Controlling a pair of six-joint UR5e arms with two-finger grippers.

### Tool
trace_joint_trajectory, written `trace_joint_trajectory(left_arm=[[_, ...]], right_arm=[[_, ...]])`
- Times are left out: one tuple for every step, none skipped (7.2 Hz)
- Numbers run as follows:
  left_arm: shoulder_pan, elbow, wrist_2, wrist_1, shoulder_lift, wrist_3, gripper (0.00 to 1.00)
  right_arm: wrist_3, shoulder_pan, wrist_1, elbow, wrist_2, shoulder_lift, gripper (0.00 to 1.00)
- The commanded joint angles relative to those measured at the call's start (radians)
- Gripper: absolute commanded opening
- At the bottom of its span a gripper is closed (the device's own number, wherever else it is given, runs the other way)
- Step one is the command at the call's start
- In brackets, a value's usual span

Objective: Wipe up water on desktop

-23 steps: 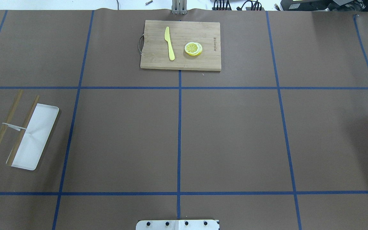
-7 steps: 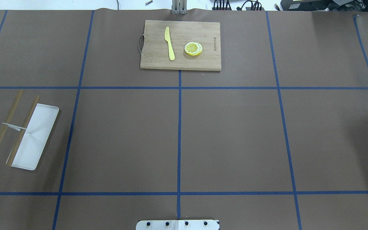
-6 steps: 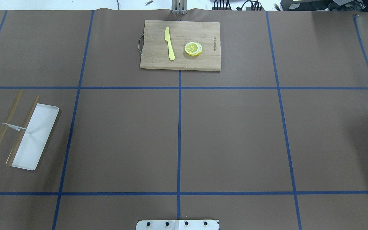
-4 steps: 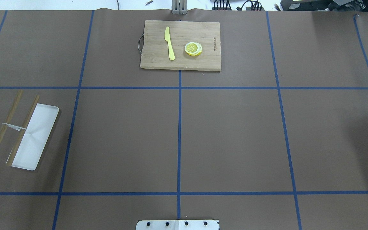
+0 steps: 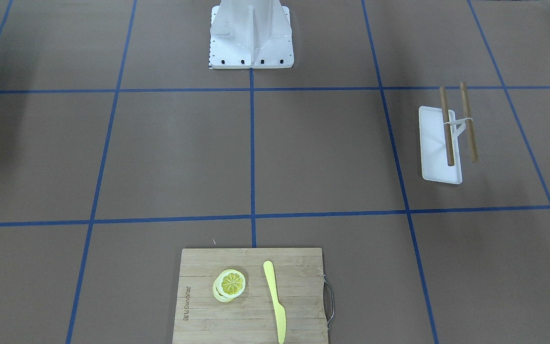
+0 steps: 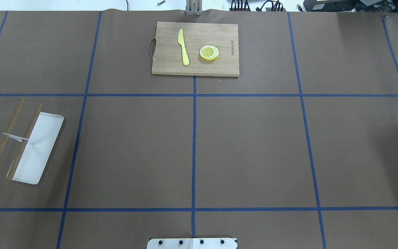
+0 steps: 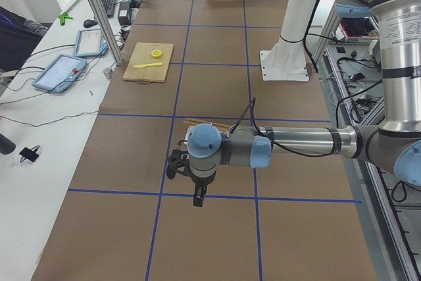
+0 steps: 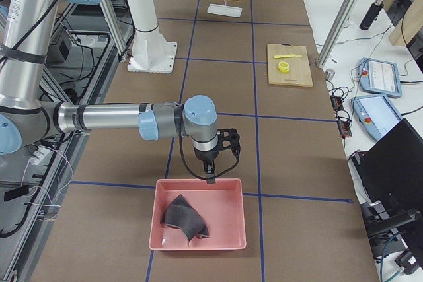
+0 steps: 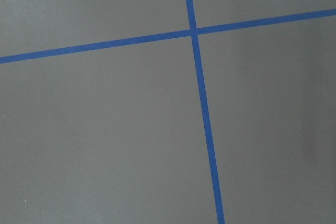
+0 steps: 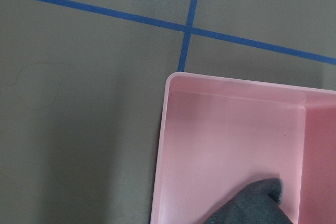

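Note:
The desktop [image 6: 254, 148] is a wide brown surface crossed by blue tape lines; no water shows plainly on it. A dark grey cloth [image 8: 184, 219] lies crumpled in a pink bin [image 8: 228, 229], and the right wrist view catches its tip [image 10: 254, 203]. My right gripper [image 8: 209, 177] hangs over the bin's far rim, seen only in the exterior right view, so I cannot tell if it is open or shut. My left gripper [image 7: 197, 201] hovers above a tape line near the white tray [image 7: 197, 131]; its state cannot be told either.
A bamboo cutting board [image 6: 195, 48] with a yellow knife [image 6: 183, 46] and lemon slices [image 6: 209, 52] lies at the far middle. A white tray [image 6: 38, 148] with two wooden sticks [image 6: 5, 136] sits at the left. The robot base [image 5: 251, 33] stands at the near edge.

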Motion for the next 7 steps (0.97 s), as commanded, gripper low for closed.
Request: trace_joint_trajectory(left_arm=[[0.0,0.006,0.0,0.007,0.001,0.0,0.99],[0.0,0.021,0.0,0.007,0.0,0.0,0.99],[0.002,0.026,0.0,0.008,0.0,-0.002,0.99],[0.002,0.026,0.0,0.01,0.0,-0.002,0.99],[0.002,0.026,-0.002,0.012,0.0,-0.002,0.99],[0.002,0.024,-0.002,0.013,0.0,-0.002,0.99],[0.002,0.026,-0.002,0.013,0.001,-0.002,0.99]], right_arm=[[0.0,0.0,0.001,0.013,0.013,0.001,1.0],[0.0,0.0,0.001,0.014,0.013,0.001,1.0],[0.0,0.0,0.001,0.014,0.015,0.001,1.0],[0.0,-0.001,0.001,0.014,0.021,0.001,1.0],[0.0,-0.002,0.001,0.014,0.036,0.004,1.0],[0.0,-0.002,0.001,0.014,0.05,0.004,1.0],[0.0,-0.002,0.001,0.014,0.054,0.004,1.0]])
